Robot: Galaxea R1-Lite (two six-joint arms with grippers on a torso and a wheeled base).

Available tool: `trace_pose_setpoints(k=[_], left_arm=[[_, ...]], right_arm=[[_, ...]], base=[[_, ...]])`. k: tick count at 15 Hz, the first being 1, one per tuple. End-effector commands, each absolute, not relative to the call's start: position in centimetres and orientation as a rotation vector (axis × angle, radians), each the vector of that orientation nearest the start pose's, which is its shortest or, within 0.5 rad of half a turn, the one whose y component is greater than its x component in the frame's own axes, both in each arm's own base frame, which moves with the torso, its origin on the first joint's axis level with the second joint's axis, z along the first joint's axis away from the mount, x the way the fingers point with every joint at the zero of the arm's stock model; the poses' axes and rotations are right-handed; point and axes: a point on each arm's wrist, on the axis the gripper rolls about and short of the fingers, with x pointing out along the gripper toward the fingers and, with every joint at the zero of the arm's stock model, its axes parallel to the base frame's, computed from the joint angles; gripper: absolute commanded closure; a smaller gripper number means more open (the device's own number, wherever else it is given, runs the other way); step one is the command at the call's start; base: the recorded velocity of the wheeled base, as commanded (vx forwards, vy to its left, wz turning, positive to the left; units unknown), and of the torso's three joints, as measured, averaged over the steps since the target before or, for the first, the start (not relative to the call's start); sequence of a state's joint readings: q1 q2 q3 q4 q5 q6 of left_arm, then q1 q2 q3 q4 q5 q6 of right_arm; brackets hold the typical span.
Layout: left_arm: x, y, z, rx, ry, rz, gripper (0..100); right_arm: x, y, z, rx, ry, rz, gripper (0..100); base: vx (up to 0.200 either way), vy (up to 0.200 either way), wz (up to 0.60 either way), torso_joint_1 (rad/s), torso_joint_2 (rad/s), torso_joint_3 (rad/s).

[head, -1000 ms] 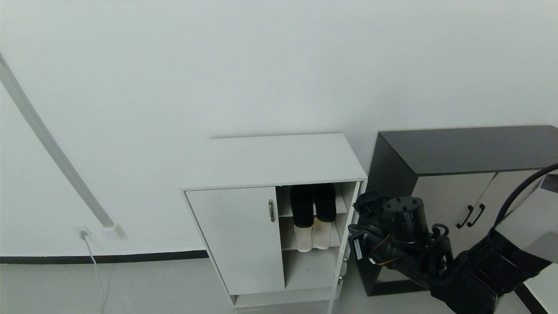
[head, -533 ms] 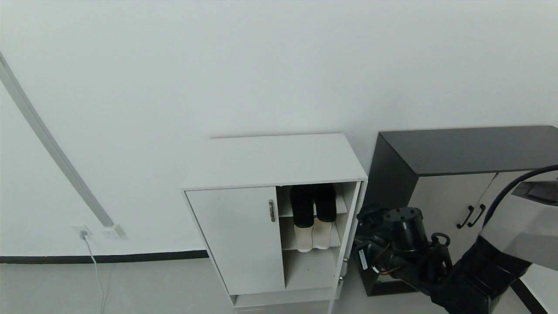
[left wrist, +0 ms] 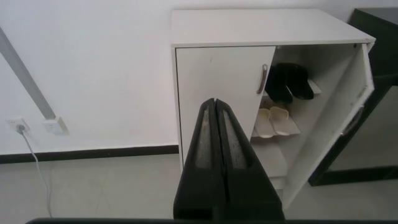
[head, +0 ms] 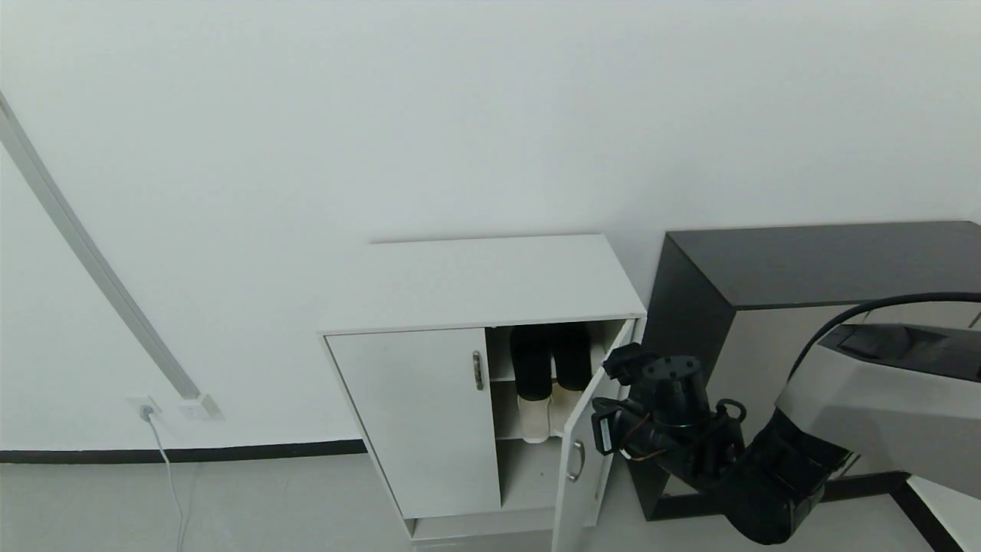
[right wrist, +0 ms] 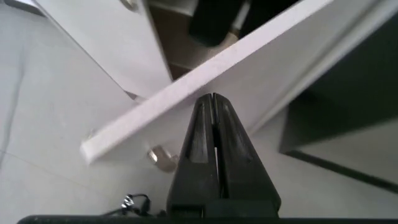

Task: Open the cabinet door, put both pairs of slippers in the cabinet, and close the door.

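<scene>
The white cabinet (head: 490, 284) stands against the wall, its left door (head: 418, 422) closed. Its right door (head: 582, 429) hangs partly open, swung toward the opening. Black slippers (head: 550, 360) sit on the top shelf and white slippers (head: 535, 418) on the shelf below, partly hidden by the door. My right gripper (head: 618, 362) is shut, with its tip against the outer face of the right door (right wrist: 205, 81), near the handle (right wrist: 163, 157). My left gripper (left wrist: 214, 106) is shut on nothing, held back from the cabinet (left wrist: 261, 25), facing the black slippers (left wrist: 292, 81) and white slippers (left wrist: 277, 121).
A black cabinet (head: 766, 268) stands close to the right of the white one, just behind my right arm. A wall outlet with a cable (head: 146, 412) and a slanted conduit (head: 92, 261) are on the left. Bare grey floor lies in front.
The right door has swung from wide open to partly open. My right gripper has moved left with it, against its outer face.
</scene>
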State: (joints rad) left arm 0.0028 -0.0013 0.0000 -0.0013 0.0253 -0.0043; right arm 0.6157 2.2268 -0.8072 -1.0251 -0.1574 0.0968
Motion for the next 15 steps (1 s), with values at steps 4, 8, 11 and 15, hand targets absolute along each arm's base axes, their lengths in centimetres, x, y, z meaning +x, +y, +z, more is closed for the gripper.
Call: trace_pose_setpoints(k=[4,8,11,15], left_arm=[[-2.3,0.1,7.6,-0.005,-0.002,0.031,100],[-2.3,0.1,7.6,-0.002,-0.002,0.029,100],[-2.3,0.1,7.6,-0.002,-0.002,0.029,100],[-2.3,0.1,7.6,-0.005,-0.002,0.029,100]], right_arm=[[30.1,21.1,3.4,-0.006,0.314,0.52,100],[28.0,19.8,2.6,0.006,0.305,0.586,100],[26.8,19.4,2.1,0.001,0.319,0.595,100],[26.5,19.6,2.0,0.0,0.317,0.606,100]], base=[[0.0,0.0,0.0,0.0,0.0,0.0],[0.05,0.0,0.0,0.001,0.0,-0.001],[0.2,0.0,0.0,-0.007,-0.01,0.005],[0.1,0.0,0.0,0.011,0.0,0.002]])
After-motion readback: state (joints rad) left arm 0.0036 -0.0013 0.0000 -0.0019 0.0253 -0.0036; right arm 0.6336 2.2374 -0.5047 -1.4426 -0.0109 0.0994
